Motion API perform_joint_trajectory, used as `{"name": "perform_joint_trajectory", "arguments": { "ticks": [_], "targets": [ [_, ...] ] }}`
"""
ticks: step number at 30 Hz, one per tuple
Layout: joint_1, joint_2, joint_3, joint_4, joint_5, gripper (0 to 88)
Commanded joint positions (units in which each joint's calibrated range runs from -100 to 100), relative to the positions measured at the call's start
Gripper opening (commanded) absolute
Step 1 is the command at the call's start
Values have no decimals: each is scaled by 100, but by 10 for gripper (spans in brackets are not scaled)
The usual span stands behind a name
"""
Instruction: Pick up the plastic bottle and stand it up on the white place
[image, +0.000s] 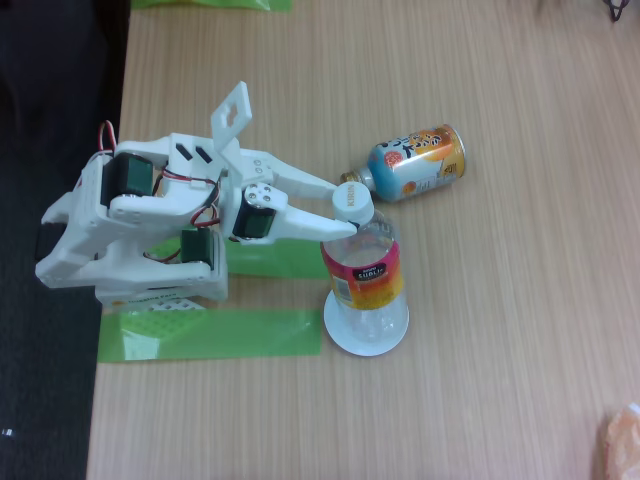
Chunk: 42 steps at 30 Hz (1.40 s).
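Note:
The plastic bottle (365, 272) is clear, with a white cap and a pink, yellow and orange label. It stands upright on the white place (368, 340), a small round plate near the table's middle. My gripper (343, 207) reaches in from the left, one white finger on each side of the bottle's cap and neck. The fingers (325, 227) press against the bottle just under the cap, so the gripper looks shut on it.
A blue-and-orange can-shaped bottle (418, 160) lies on its side just behind the plastic bottle, its gold cap close to my upper finger. Green tape strips (210, 333) lie beside the arm's base. The table's left edge (112, 250) drops to a dark floor. Something orange (622, 445) sits at the bottom right corner.

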Motion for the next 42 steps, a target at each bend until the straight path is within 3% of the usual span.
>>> {"name": "perform_joint_trajectory", "arguments": {
  "ticks": [1,37,42],
  "targets": [
    [-22,-3,-36,-44,0,124],
    [-118,-3,-389,247,21,127],
    [-170,-3,-389,247,21,280]
  ]
}}
